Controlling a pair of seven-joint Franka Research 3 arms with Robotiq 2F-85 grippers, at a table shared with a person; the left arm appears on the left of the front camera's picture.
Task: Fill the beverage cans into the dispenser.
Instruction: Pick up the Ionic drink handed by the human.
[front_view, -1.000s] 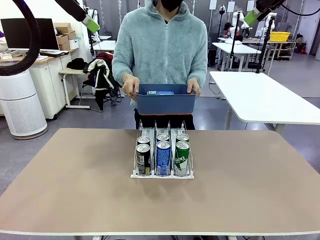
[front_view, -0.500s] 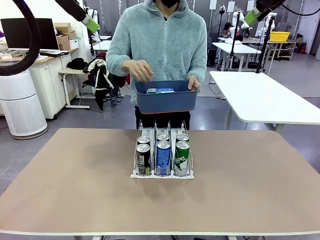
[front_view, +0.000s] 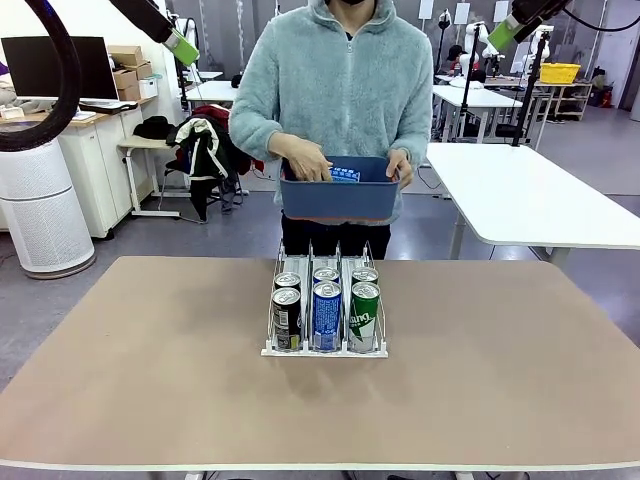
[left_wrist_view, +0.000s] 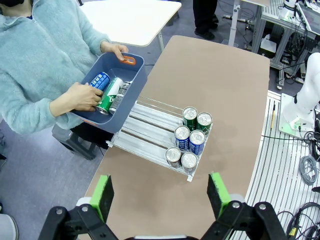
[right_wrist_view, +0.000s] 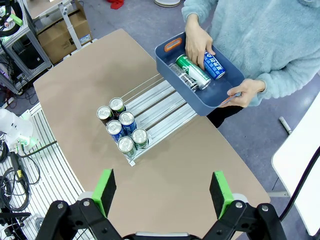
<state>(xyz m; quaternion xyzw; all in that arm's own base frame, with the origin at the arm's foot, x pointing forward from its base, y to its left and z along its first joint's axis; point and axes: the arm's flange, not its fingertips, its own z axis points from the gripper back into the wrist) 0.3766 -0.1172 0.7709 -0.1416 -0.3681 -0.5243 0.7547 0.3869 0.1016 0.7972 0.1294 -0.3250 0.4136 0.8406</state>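
The task was partly done. Six slim aluminium beverage cans (front_view: 327, 316), two black, two blue and two green, stood upright in two rows at the front end of the white wire-framed three-lane dispenser (left_wrist_view: 147, 127), near the table's middle. The rear of each lane was bare.

At least three more cans (right_wrist_view: 192, 70) lay on their sides in a blue rectangular plastic bin (front_view: 340, 200) that the person held beyond the table's far edge, with one hand (right_wrist_view: 199, 42) on them.

The dispenser's long axis ran from robot to person, with its low lip towards the robot.

The left gripper (left_wrist_view: 160, 195) and right gripper (right_wrist_view: 162, 192) hung high, jaws wide and empty.
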